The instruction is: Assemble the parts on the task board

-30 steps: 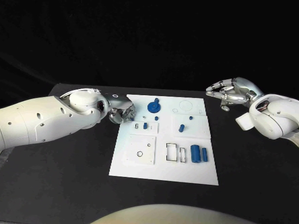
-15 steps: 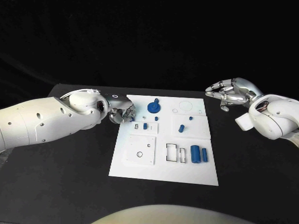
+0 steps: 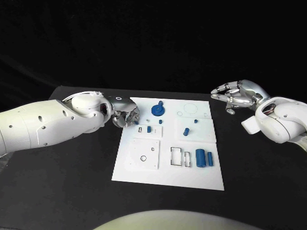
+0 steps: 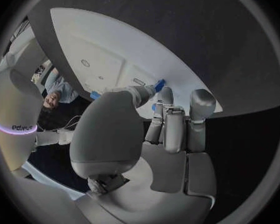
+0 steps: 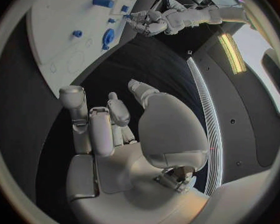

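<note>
A black worktop [image 3: 70, 191] fills the scene beneath a dark, unlit backdrop. The white task board [image 3: 169, 178] lies at its middle, carrying blue parts [image 3: 200, 157] in its recesses and a blue disc [image 3: 157, 111] at the far end. The left hand [image 3: 126, 116] sits at the board's far-left edge, pinching a small blue part [image 4: 159, 85]. The right hand [image 3: 235, 96] hovers off the board's right side, fingers loosely curled and empty. No writing is legible on the board

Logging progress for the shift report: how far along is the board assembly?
Early. The blue gear looks seated on the task board. The left hand is at the board's edge, fingertips on a small blue part. Two blue cylinders lie loose beside unfilled slots; the right hand hovers holding nothing.
</note>
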Available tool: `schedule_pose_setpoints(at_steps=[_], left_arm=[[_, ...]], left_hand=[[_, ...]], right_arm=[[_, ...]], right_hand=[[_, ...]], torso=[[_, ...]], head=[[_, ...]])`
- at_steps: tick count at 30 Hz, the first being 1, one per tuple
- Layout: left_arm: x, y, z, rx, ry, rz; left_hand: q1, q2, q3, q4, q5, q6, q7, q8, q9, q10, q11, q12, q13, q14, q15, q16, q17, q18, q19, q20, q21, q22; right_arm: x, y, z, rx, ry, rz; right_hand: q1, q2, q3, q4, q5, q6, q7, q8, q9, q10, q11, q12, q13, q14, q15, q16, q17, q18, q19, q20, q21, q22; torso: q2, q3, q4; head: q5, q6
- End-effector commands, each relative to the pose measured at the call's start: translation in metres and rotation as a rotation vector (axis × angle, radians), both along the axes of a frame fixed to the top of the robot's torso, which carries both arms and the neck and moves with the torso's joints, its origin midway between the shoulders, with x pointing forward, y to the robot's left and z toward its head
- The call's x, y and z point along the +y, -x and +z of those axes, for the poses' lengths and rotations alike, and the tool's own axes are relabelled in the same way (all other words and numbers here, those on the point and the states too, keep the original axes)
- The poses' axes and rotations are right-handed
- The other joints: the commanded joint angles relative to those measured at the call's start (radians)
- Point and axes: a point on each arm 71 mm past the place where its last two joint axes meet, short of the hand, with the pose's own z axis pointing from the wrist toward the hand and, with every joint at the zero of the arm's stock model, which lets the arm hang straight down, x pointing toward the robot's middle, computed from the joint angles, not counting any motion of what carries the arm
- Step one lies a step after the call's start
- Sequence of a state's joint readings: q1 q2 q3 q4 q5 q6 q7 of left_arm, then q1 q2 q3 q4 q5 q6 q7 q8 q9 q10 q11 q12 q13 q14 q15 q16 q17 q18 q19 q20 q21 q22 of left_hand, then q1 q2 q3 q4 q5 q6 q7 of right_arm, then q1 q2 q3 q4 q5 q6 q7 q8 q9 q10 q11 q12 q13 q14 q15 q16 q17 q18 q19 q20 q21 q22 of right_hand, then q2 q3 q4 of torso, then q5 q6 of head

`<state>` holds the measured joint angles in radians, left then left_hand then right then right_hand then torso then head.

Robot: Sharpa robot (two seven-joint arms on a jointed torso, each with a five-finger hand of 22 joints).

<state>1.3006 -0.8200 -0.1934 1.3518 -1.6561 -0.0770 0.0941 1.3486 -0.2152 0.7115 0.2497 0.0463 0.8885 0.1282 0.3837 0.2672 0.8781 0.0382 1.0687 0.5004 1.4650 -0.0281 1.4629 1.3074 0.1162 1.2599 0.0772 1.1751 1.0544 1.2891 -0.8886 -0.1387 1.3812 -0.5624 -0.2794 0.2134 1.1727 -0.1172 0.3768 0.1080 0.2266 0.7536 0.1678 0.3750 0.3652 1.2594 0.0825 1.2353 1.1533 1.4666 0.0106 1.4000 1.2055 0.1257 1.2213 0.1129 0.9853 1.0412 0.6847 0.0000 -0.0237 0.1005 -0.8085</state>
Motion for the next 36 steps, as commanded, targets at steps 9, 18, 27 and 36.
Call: schedule_pose_setpoints(at_steps=[9, 18, 27, 36], left_arm=[[-0.0017, -0.0010, 0.0023, -0.025, 0.028, 0.013], [-0.0011, -0.0016, 0.0023, -0.025, 0.030, 0.017], [-0.0005, -0.0017, 0.0018, -0.012, 0.035, 0.021], [0.0000, -0.0019, 0.0024, -0.016, 0.043, 0.023]], left_hand=[[-0.021, -0.042, -0.011, 0.016, 0.003, 0.002, -0.004, -0.017, -0.010, 0.017, 0.004, -0.007, -0.005, 0.009, 0.007, 0.001, 0.067, 0.002, 0.012, 0.005, 0.010, 0.010], [-0.018, -0.032, 0.000, 0.023, 0.003, 0.011, -0.005, -0.023, -0.013, 0.023, 0.003, -0.007, -0.009, 0.009, 0.007, 0.001, 0.066, 0.001, 0.015, 0.005, 0.011, 0.012], [-0.039, -0.029, 0.002, 0.039, 0.003, 0.018, -0.004, -0.035, -0.019, 0.026, 0.005, -0.009, -0.013, 0.009, 0.008, -0.001, 0.063, 0.002, 0.014, 0.006, 0.008, 0.009], [-0.049, -0.031, 0.000, 0.041, 0.003, 0.018, -0.004, -0.039, -0.022, 0.026, 0.006, -0.009, -0.013, 0.009, 0.009, 0.000, 0.063, 0.002, 0.014, 0.007, 0.008, 0.010]], right_arm=[[0.0015, 0.0005, -0.0006, -0.001, 0.000, 0.021], [0.0016, 0.0005, -0.0007, -0.001, 0.000, 0.021], [0.0013, 0.0005, -0.0008, 0.000, 0.000, 0.021], [0.0014, 0.0004, -0.0010, 0.000, 0.000, 0.021]], right_hand=[[-0.001, 0.008, 0.000, 0.004, 0.004, -0.006, 0.002, 0.004, 0.001, 0.003, 0.000, -0.004, -0.001, 0.020, -0.005, -0.004, -0.001, 0.011, -0.004, -0.002, -0.005, -0.001], [-0.001, 0.008, 0.000, 0.004, 0.004, -0.006, 0.002, 0.004, 0.001, 0.003, 0.000, -0.004, -0.001, 0.020, -0.005, -0.004, -0.001, 0.011, -0.004, -0.002, -0.005, -0.001], [-0.001, 0.008, 0.000, 0.004, 0.004, -0.006, 0.002, 0.004, 0.001, 0.003, 0.000, -0.004, -0.001, 0.020, -0.005, -0.004, -0.001, 0.011, -0.004, -0.002, -0.005, -0.001], [0.000, 0.008, -0.001, 0.005, 0.004, -0.008, 0.002, 0.004, 0.000, 0.004, 0.000, -0.002, 0.001, 0.020, -0.005, -0.004, -0.001, 0.011, -0.004, -0.002, -0.006, -0.001]], torso=[[0.001, -0.0005, 0.0005], [0.000, -0.0003, 0.0001], [0.000, -0.0004, -0.0002], [0.000, -0.0004, 0.0002]], head=[[-0.001, 0.001], [-0.001, 0.001], [-0.002, 0.001], [-0.003, 0.001]])
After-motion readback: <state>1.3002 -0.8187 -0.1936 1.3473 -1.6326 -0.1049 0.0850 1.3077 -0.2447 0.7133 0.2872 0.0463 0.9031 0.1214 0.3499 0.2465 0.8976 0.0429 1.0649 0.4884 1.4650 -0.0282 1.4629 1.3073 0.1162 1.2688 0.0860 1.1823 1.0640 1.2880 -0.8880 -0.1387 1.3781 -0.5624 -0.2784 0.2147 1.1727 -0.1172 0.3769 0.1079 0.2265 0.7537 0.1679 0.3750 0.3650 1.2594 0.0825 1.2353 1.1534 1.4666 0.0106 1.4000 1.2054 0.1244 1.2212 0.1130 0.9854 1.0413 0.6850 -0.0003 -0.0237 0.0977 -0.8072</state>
